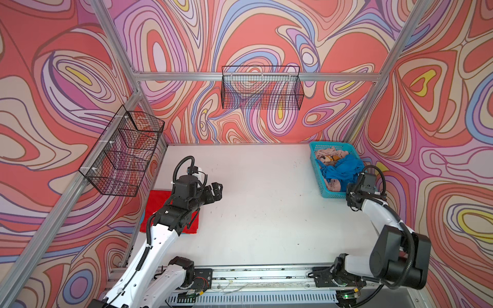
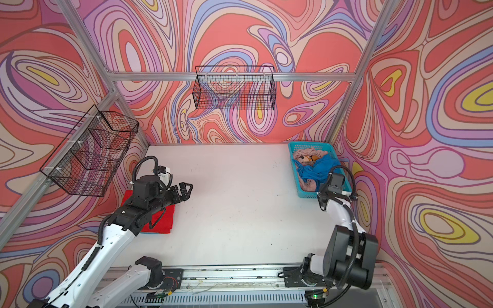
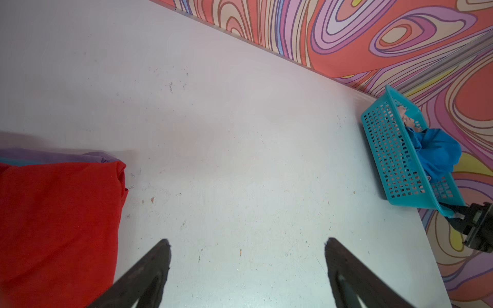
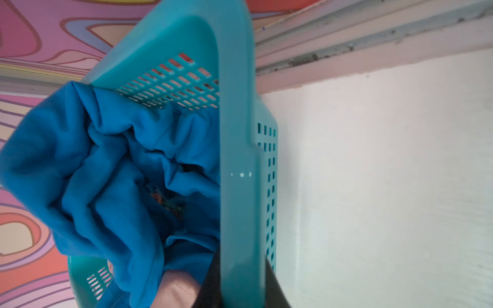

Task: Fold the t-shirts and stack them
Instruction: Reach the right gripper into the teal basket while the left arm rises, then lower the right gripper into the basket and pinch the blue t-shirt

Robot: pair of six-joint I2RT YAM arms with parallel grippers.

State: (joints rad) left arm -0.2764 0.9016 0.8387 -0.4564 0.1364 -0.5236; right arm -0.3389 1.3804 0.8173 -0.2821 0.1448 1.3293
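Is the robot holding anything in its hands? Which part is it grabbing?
The right gripper pinches the turquoise basket by its rim, at the end nearest the robot. The left gripper is open and holds nothing.

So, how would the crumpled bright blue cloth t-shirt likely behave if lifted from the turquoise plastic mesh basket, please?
Probably floppy: the bright blue cloth t-shirt lies in deep creases. It may snag or drag the turquoise plastic mesh basket, since it spills over the rim.
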